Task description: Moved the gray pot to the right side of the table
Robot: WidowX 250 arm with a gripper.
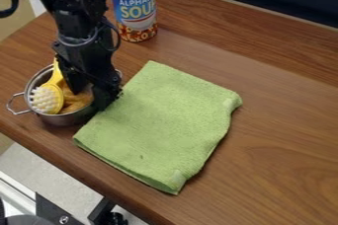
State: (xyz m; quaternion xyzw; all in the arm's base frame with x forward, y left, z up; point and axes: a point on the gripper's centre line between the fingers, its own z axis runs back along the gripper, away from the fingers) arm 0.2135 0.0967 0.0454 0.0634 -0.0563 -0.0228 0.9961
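Can't tell if gripper (pixel 94 95) at gray pot (pixel 64 119) is open or closed; confirm hold, lift level, clear green cloth (pixel 161 123).

The black gripper (pixel 96 93) hangs over the gray pot (pixel 64 119) — a yellow brush (pixel 47 99) inside — on the wooden table (pixel 284 155). A green cloth (pixel 158 125) lies just beside the pot; a soup can (pixel 134 9) stands upright beyond.
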